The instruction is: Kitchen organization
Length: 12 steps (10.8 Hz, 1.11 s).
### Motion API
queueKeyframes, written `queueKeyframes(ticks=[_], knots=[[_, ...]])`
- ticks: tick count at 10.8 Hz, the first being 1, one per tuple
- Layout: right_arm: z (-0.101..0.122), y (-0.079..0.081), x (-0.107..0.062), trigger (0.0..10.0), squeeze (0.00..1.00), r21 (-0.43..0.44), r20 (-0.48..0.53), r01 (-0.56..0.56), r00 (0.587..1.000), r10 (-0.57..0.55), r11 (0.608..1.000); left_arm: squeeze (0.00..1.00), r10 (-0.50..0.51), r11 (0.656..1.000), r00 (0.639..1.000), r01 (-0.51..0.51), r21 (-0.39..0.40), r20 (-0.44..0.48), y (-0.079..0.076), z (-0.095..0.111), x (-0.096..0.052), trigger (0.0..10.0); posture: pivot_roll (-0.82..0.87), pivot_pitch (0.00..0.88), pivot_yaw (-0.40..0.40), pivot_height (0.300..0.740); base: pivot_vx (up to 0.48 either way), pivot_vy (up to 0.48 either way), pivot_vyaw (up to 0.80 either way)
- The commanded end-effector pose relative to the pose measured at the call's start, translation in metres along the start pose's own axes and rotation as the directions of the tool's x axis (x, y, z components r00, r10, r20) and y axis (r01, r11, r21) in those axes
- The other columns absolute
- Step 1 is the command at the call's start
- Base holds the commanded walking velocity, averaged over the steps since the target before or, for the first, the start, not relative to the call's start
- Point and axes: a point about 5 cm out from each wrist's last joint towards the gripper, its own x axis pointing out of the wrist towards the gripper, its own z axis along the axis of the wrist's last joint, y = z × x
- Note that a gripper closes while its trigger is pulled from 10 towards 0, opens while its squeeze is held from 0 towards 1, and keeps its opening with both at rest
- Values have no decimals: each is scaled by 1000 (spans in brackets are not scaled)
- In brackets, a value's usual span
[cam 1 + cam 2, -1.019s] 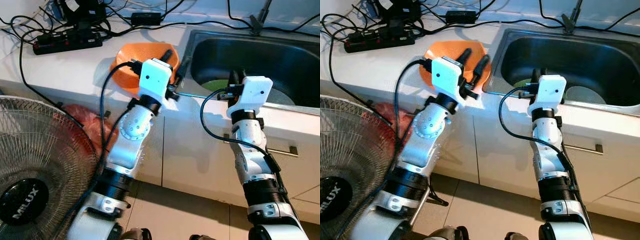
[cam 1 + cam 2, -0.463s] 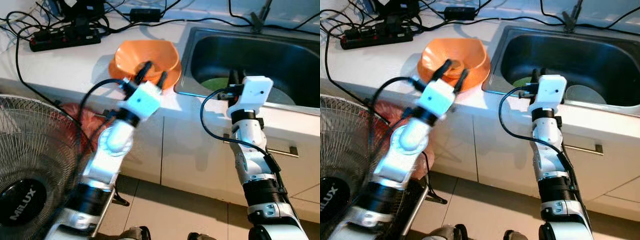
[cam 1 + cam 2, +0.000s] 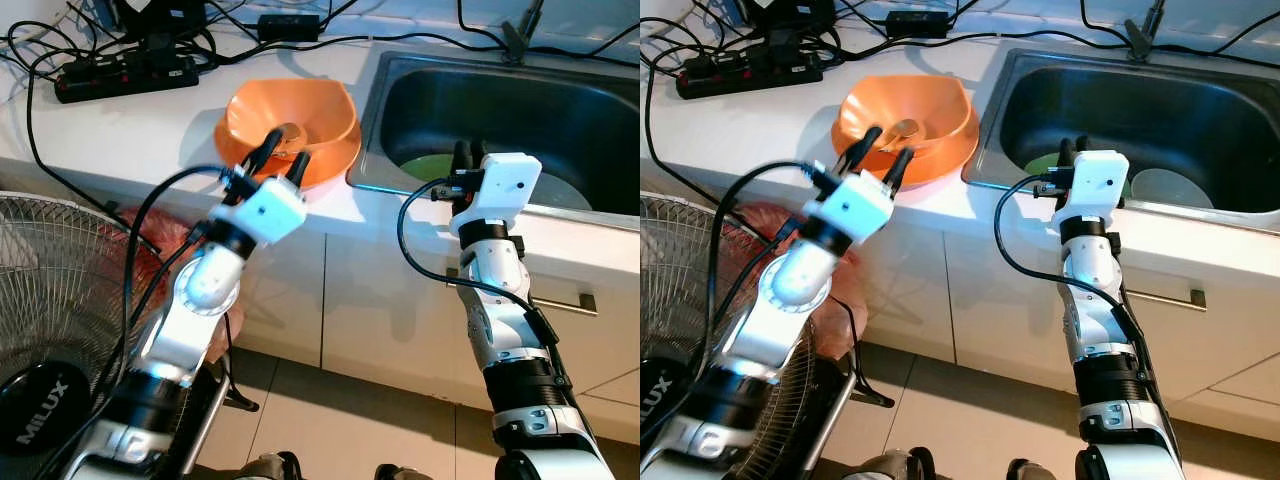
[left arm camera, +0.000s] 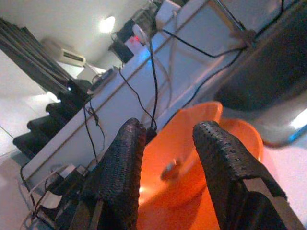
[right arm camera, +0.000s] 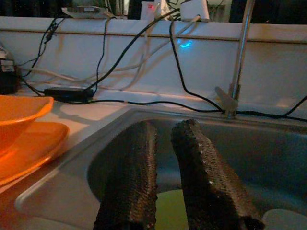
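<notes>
From the head cameras, the left gripper [image 3: 283,158] hangs at the near rim of the orange plastic bowl [image 3: 300,115], which sits on an orange plate [image 3: 925,165] on the white countertop [image 3: 130,125] just beside the stainless steel sink [image 3: 560,100]. Its fingers are parted and hold nothing. Judging by this, the step in hand is backing away from the bowl; next the gripper needs to draw clear and leave the bowl on the plate. A small brownish object [image 3: 903,127] lies inside the bowl — what it is cannot be told.

In the sink lie a green plate [image 3: 430,168] and a pale dish [image 3: 1168,188]. The right gripper [image 3: 1070,152] rests over the sink's front edge.

The left wrist view shows the two fingers spread, framing the bowl.

The right wrist view shows that gripper's fingers narrowly apart, empty, above the green plate.
</notes>
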Motion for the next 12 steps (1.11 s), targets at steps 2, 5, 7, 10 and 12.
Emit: queueKeyframes(ticks=[2,5,7,10,12], knots=[[-1,1,-1,10000,0,6,-6,-6,1000,6,1000,0,-44,998,999,44,38,-8,0,-2,-2,10000,31,115,40,740,0,0,0],[-1,5,-1,10000,0,11,-7,-12,1000,12,1000,0,-53,997,998,55,60,-33,0,-8,2,10000,27,128,36,740,0,0,0],[0,3,0,10000,0,7,-7,-7,1000,7,1000,0,-55,995,997,59,76,-55,0,-12,8,10000,20,139,34,740,0,0,0],[0,3,1,10000,0,8,-6,-5,1000,6,1000,0,-42,994,996,50,95,-80,4,-16,17,10000,20,141,34,740,0,0,0],[0,3,1,10000,0,9,-6,-6,1000,6,1000,0,-38,993,995,49,110,-97,5,-20,18,10000,20,144,32,740,0,0,0]])
